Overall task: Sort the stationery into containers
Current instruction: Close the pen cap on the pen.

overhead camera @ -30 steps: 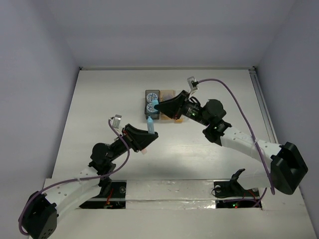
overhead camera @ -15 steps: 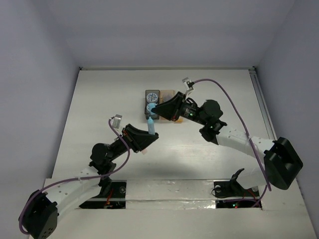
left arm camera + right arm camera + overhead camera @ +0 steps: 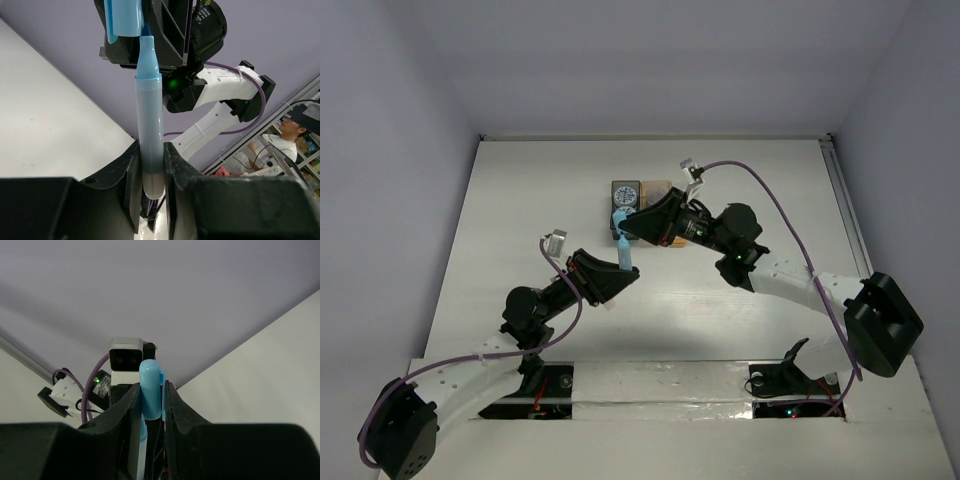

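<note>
My left gripper [image 3: 618,272] is shut on a light blue marker [image 3: 621,254] and holds it upright, bare tip up; the wrist view shows the marker [image 3: 148,125] clamped between the jaws [image 3: 150,152]. My right gripper [image 3: 628,224] is shut on the marker's light blue cap [image 3: 618,219], which shows in its wrist view [image 3: 150,390] and hangs just above the marker tip [image 3: 123,17]. The containers stand behind: a dark grey box [image 3: 614,186] with two white patterned discs [image 3: 627,193] inside and a tan-orange box [image 3: 658,187]. The clear box is hidden by the right arm.
The white table [image 3: 520,200] is walled at the left, back and right. The two arms meet over its middle, close in front of the containers. The left wrist camera [image 3: 126,355] faces the right gripper.
My right gripper has moved slightly left with the cap, closer to the marker tip. My left gripper has held the marker nearly still.
</note>
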